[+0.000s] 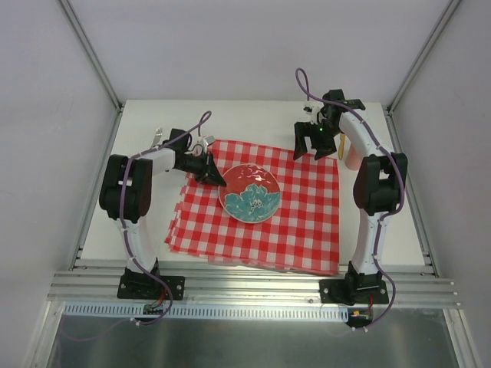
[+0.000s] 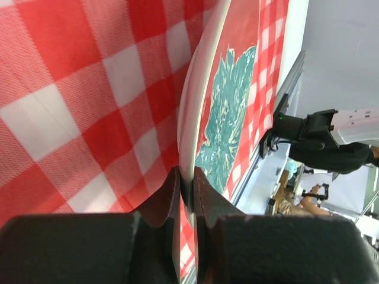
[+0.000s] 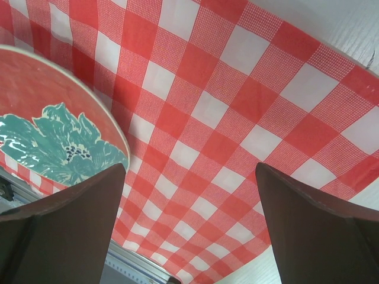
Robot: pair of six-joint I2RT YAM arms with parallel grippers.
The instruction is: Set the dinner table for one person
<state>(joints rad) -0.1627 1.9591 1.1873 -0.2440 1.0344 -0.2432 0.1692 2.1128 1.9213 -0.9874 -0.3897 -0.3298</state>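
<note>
left gripper (image 1: 212, 177) is low on the red-and-white checked cloth (image 1: 299, 222). its dark matte fingers (image 2: 157, 204) are pinched narrow on the left rim of the round plate (image 1: 249, 193). from the left wrist you see that thin, pale rim edge-on, squeezed between the two pads. the plate is glossy, red with a ragged teal flower at its middle, and it lies near the centre of the cloth. whether it rests flat or is tipped a touch, can't tell. the cloth is woven, a soft grid of squares, lying slightly skewed, with layers showing along its left edge. right gripper (image 1: 315, 144) hangs over the cloth's far right corner, jaws spread wide with nothing between them. underneath is the dinner table (image 1: 253, 119), a smooth, plain white rectangle, with a few table things beside the cloth, with ribbed grey aluminium rails (image 1: 253, 285) along the near edge.
</note>
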